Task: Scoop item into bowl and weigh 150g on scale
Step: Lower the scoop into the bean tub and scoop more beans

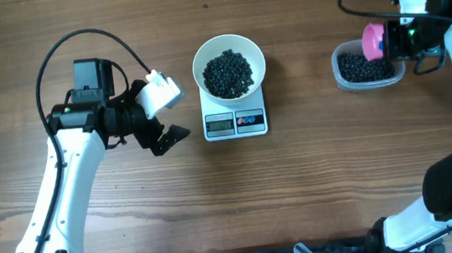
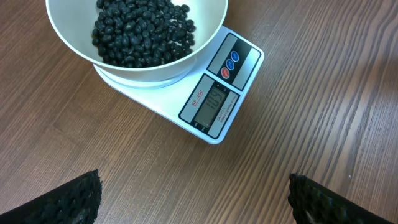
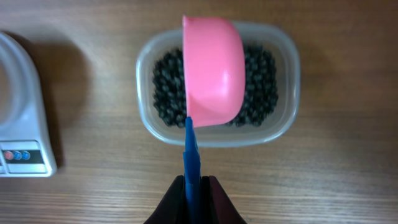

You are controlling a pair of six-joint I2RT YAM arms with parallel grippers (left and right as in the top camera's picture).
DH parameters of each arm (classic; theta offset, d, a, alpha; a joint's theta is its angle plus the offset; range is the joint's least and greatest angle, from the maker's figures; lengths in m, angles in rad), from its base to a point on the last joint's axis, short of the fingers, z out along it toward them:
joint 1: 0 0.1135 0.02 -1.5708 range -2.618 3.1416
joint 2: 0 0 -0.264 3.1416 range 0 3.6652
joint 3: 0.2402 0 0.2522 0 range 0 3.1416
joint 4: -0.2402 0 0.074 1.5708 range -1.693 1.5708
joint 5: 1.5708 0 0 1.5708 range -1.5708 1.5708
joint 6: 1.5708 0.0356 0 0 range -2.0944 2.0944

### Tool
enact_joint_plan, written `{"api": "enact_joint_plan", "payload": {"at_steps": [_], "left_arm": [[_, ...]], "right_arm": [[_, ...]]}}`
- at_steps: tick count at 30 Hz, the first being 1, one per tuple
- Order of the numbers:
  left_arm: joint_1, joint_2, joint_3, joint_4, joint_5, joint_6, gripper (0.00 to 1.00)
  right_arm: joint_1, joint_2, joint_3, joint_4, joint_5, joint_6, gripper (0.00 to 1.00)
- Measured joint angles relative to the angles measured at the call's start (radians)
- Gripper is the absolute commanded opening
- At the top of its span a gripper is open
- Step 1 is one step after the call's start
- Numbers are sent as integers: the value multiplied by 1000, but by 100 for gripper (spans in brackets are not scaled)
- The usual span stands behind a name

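The right gripper (image 3: 194,186) is pinched tight on the thin blue handle (image 3: 191,149) of a pink scoop (image 3: 211,68), its two dark fingers meeting on either side of the handle. The scoop sticks straight out ahead of the fingers and hangs over a clear plastic tub (image 3: 287,81). Its rounded pink outer side faces the wrist camera, so whether anything lies inside it cannot be told. Below it the tub is covered with black beans (image 3: 163,87) that show on both sides of the scoop. In the overhead view this tub sits at the far right of the wooden table (image 1: 315,176), well apart from the scale (image 1: 235,123). The scale stands near the middle of the table, to the left of the right gripper. The white bowl (image 1: 199,62) stands on the scale, covering its back part and leaving the front strip free. It holds a dark heap of the same beans across its middle. The left gripper (image 1: 167,114) is spread wide and holds nothing. It hovers over bare wood just left of the scale, with its fingers pointing toward it. From the left wrist camera the bowl and scale lie just ahead of the open fingers (image 2: 62,202), with the grey display (image 2: 210,104) and the round buttons (image 2: 231,63) facing that gripper. The digits are too blurred to read.
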Motion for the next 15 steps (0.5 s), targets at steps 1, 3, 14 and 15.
{"api": "enact_joint_plan", "payload": {"at_steps": [1, 3, 14, 15], "left_arm": [[0, 0, 0, 0, 0, 0, 100], [0, 0, 0, 0, 0, 0, 100], [0, 0, 0, 0, 0, 0, 100], [0, 0, 0, 0, 0, 0, 100]], "right_arm": [[0, 9, -18, 6, 5, -3, 4], [0, 29, -61, 23, 12, -3, 4], [-2, 70, -202, 151, -154, -3, 4], [-8, 74, -202, 151, -188, -3, 4]]}}
